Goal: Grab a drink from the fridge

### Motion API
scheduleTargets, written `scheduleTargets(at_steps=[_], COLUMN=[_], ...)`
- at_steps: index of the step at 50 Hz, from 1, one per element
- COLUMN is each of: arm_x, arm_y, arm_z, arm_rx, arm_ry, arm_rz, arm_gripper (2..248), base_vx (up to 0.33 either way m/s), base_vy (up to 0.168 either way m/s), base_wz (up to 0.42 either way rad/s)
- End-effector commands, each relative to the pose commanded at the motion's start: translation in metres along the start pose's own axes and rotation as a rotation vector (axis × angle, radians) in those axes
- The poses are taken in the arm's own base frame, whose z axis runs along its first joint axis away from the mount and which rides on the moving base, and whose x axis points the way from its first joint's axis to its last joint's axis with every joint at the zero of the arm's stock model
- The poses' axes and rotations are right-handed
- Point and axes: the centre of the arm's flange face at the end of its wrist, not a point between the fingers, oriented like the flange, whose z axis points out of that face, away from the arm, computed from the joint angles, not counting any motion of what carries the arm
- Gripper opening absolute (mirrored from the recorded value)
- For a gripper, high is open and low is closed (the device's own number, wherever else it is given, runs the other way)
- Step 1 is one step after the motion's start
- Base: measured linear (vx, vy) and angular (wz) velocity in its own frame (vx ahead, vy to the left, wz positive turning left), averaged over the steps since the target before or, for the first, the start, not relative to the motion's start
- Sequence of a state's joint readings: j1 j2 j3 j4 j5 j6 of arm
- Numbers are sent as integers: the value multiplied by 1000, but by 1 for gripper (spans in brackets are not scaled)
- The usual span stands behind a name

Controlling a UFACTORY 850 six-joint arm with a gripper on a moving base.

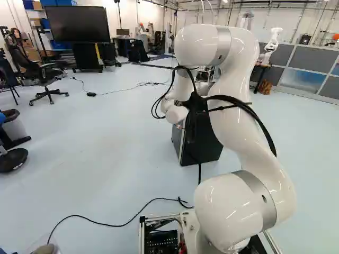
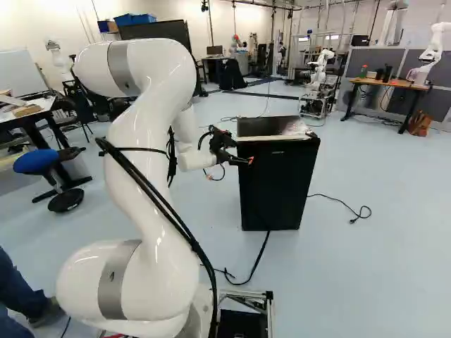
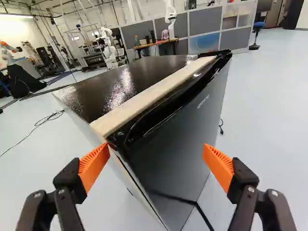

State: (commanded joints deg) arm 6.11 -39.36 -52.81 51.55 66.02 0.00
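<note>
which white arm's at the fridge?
My arm, rising at the foot of both base views, open gripper by the fridge. Another robot, like the rest, stands farther off.

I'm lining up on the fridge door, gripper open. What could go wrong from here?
One orange pad overlaps the top corner of the fridge door in the wrist view; contact isn't clear, so advancing might bump the door or nudge the fridge. A black cable lies on the floor between base and fridge; driving forward could catch it.
</note>
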Motion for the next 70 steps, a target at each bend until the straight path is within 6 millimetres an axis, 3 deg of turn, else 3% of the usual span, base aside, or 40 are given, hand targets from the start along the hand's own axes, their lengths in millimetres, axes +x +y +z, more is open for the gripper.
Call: scheduleTargets(at_steps=[30, 70], arm_x=[9, 26], arm_y=[31, 98], arm_z=[2, -5], arm_rx=[-48, -157], arm_ry=[-4, -18], arm_rz=[-2, -3], arm_gripper=[247, 247], base_vx=[1, 0], base_vy=[-1, 0], base_wz=[-4, 0])
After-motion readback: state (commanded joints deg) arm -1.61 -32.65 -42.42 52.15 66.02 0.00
